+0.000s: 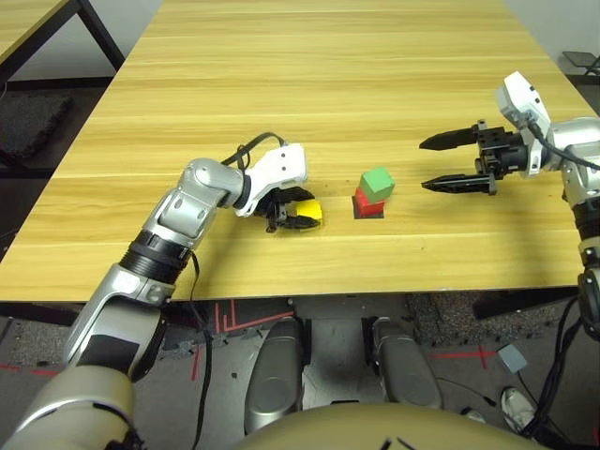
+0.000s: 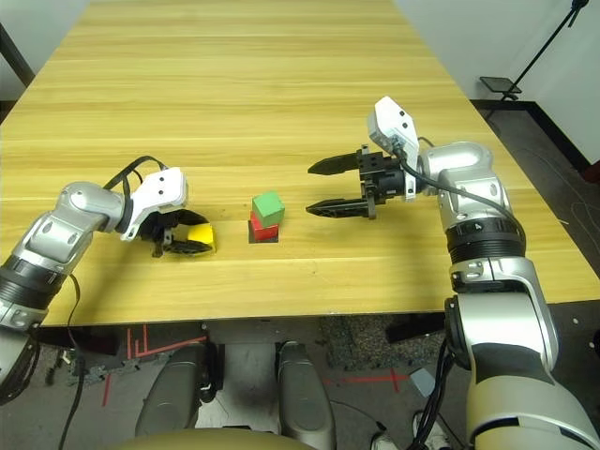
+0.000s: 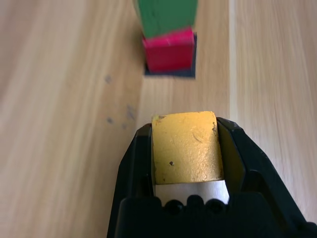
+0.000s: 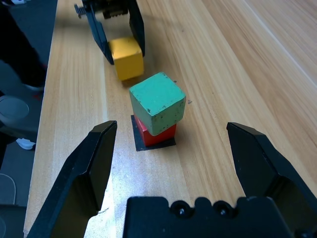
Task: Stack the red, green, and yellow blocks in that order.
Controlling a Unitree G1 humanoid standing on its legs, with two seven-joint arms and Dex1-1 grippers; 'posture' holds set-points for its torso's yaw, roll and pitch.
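Left wrist view: left hand grips yellow block; right hand gapes empty.

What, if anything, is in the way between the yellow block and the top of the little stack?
Nothing visible stands between them. The left gripper holds the yellow block beside the stack, with bare tabletop between. It would probably just need lifting above the green block.
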